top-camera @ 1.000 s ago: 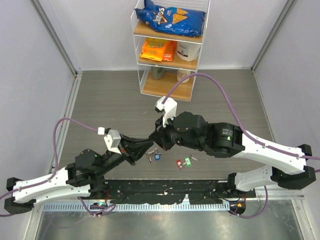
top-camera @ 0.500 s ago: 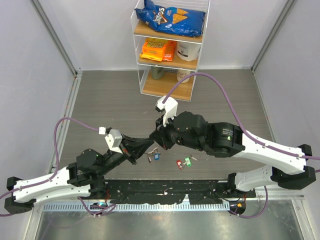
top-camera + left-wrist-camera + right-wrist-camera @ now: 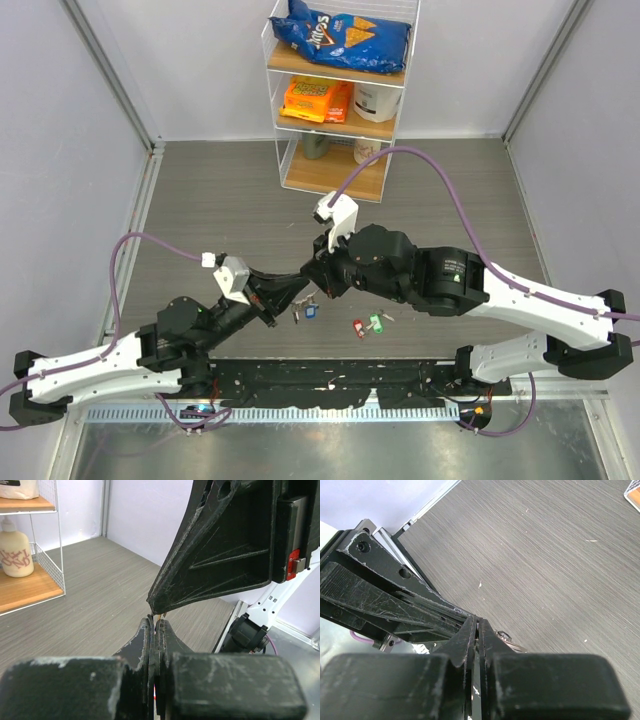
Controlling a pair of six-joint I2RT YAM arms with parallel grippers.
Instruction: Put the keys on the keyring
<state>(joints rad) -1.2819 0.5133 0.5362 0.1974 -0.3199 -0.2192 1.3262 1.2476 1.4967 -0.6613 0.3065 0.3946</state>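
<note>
our left gripper [image 3: 155, 624] and right gripper [image 3: 475, 624] are both clenched, tips meeting over the table [image 3: 200, 200]. the blue key [image 3: 311, 312] hangs from the tips, red key [image 3: 357, 328] and green key [image 3: 376, 323] near.

- You're in a robotics lab test cell: plain white panels [image 3: 80, 150] close in the table [image 3: 200, 200] on three sides.
- Two white-and-black arms [image 3: 520, 295] sit bolted to a black rail [image 3: 330, 380] at the near edge, with purple cables [image 3: 450, 190] looping free.
- A white wire shelf rack [image 3: 392, 60] at the back holds a chip bag [image 3: 340, 35] and other packets.
</note>
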